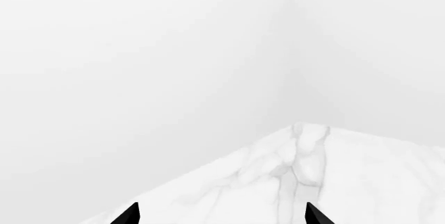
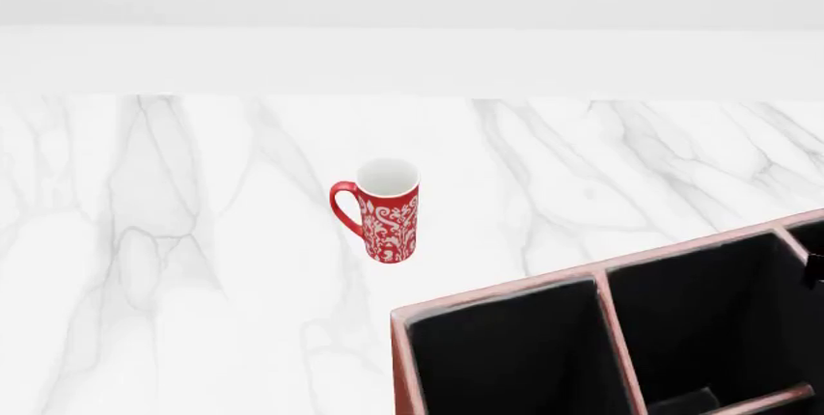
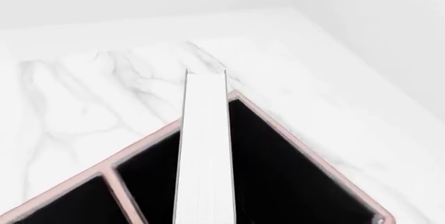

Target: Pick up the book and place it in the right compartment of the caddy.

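Book (image 3: 205, 151): seen only in the right wrist view, page edges facing the camera as a long white band, held over a black-lined compartment at a corner of the caddy (image 3: 306, 146). It runs straight out from the camera, so the right pincer is judged to have it by the near end, though neither that pincer's fingertips nor their gap are in frame; grip and opening cannot be confirmed. Judgement on handling: a stiff hardback, moderately weighty for its size, not fragile; the covers are probably smooth, so a firm clamp across both boards near the spine is the sound hold, since pinching loose pages alone would let it sag or slide. Left pincer (image 1: 222, 214): two black tips show at the edge of its own view, well apart with nothing between them, so it stands open and empty above the marble counter (image 1: 334, 182). Head view shows what the wrist views do not: the red mug (image 2: 384, 212) upright on the counter, well apart from the caddy, and two caddy compartments side by side with pale pink rims. Only a black bit of the right pincer appears there, at the right edge, and not the book. Conversely, only the right wrist view establishes the book's position over the caddy; which compartment lies beneath cannot be settled with certainty.
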Available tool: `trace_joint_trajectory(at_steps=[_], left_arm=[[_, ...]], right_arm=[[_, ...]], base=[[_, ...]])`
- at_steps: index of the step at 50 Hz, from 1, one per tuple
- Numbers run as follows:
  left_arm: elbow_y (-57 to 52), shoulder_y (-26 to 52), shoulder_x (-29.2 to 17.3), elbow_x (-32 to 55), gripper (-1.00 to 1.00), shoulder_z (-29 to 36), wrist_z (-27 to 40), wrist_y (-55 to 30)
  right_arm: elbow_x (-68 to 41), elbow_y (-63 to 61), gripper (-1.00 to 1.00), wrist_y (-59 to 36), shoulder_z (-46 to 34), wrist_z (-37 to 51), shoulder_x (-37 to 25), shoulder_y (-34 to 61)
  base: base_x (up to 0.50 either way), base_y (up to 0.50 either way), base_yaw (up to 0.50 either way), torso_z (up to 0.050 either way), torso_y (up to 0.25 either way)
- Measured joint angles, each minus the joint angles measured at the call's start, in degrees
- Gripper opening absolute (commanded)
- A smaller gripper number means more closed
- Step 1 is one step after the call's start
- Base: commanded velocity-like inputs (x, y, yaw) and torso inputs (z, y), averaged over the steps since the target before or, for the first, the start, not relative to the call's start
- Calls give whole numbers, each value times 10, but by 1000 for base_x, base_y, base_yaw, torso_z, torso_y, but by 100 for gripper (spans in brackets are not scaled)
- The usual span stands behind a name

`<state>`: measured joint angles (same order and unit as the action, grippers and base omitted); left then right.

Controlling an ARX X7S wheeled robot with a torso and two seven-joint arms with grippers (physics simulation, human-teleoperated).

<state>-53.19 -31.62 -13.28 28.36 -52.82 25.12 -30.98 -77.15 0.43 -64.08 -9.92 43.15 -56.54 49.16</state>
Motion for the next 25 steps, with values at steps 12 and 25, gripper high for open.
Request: trace_joint_trajectory(at_steps=[12,25], left_arm=[[-3,0,-3,1,100,1,2,-3],[-3,0,-4,1,100,2,3,-2]], right_arm=[[24,19,-100,22,-17,-23,17,-21],[51,42,100,39,-32,-40,30,-34]], base=[[0,0,0,0,1],[0,0,0,0,2]])
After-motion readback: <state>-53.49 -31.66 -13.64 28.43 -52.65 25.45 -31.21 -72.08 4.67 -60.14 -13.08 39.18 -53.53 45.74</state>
